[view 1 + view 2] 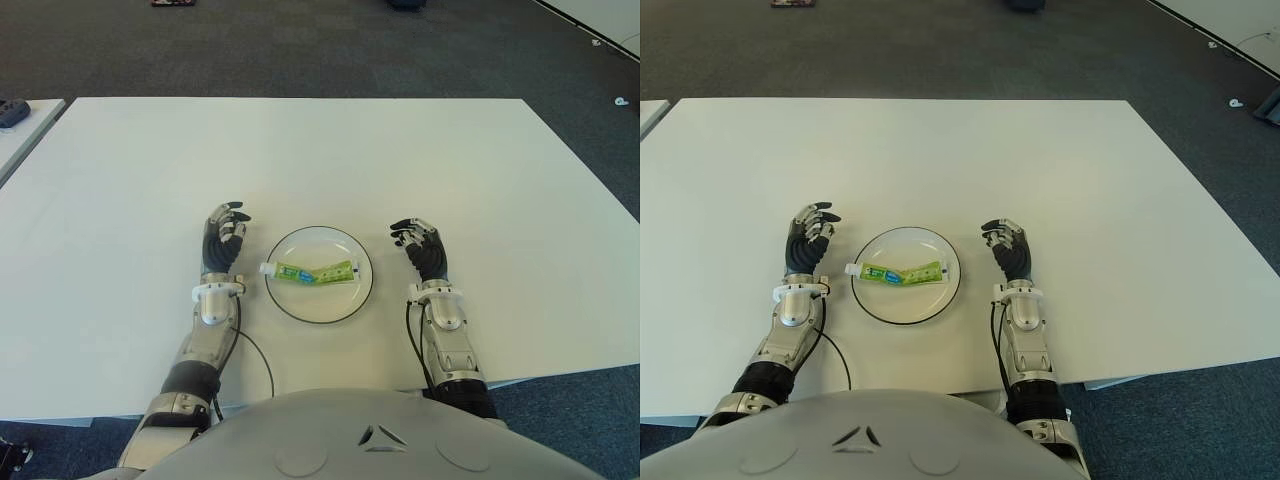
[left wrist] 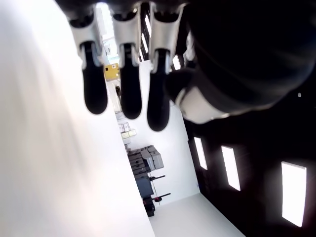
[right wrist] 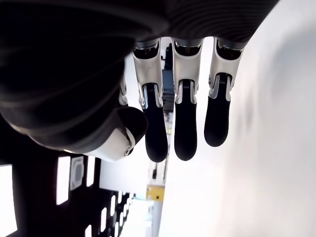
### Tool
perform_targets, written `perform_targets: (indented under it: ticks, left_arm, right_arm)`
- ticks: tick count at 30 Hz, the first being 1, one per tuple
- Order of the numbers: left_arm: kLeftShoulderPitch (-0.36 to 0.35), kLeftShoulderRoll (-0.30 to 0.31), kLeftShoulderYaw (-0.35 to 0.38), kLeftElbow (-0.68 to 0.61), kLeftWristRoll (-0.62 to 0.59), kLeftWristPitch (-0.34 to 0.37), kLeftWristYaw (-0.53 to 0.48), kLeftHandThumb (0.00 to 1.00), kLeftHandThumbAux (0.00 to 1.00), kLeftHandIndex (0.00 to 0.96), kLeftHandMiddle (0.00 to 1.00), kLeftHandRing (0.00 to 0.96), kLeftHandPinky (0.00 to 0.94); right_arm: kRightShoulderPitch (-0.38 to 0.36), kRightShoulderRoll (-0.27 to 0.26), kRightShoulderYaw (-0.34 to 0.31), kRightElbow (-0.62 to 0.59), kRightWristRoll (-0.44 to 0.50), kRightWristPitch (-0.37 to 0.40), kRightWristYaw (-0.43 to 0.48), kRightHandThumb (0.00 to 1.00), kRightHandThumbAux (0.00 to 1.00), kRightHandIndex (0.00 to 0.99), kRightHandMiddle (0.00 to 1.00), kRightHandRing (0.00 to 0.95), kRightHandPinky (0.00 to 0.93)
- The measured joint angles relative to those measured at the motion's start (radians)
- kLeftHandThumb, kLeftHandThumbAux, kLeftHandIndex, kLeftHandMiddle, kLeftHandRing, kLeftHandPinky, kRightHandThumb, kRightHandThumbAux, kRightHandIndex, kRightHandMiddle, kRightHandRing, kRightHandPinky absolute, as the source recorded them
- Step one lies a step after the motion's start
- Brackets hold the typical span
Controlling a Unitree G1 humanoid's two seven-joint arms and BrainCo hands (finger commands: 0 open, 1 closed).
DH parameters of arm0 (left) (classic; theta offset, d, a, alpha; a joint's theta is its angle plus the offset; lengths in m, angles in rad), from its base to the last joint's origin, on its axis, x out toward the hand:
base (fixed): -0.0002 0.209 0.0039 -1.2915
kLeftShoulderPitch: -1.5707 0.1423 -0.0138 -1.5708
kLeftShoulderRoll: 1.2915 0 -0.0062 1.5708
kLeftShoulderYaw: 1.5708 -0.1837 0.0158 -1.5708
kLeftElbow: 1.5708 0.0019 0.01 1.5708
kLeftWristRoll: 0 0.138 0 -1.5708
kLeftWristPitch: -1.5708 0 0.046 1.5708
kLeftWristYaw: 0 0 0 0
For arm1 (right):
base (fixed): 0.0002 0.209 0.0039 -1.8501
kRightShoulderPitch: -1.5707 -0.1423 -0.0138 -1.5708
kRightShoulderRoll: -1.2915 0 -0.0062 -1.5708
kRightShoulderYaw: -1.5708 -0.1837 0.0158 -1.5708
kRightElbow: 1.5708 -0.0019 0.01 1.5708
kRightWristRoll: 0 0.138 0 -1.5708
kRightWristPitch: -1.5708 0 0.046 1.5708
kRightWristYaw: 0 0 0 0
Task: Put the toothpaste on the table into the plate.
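The green toothpaste tube (image 1: 308, 272) with a white cap lies inside the round white plate with a dark rim (image 1: 345, 305) on the white table (image 1: 320, 160) — its label too small to read — flanked by the left hand (image 1: 224, 237) and right hand (image 1: 421, 248), fingers loosely spread, empty.

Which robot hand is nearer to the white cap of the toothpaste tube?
The left robot hand. The toothpaste lies in the plate with its cap pointing to that side; the right robot hand shows beyond the plate's opposite rim.
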Motion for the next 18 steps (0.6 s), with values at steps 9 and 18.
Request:
perform_targets:
  ticks: [9, 18]
  left_arm:
    - [0.028, 0.016, 0.009, -0.033, -0.004, 0.026, -0.014, 0.706, 0.720, 0.428, 0.534, 0.537, 0.521]
    - [0.034, 0.034, 0.016, -0.035, 0.004, 0.047, -0.016, 0.706, 0.720, 0.428, 0.547, 0.548, 0.523]
  right_arm:
    - [-0.006, 0.017, 0.013, 0.016, -0.001, 0.000, -0.004, 0.708, 0.728, 0.423, 0.449, 0.442, 0.458]
    - [-0.024, 0.028, 0.025, 0.033, -0.003, 0.000, -0.018, 0.708, 0.728, 0.423, 0.443, 0.440, 0.455]
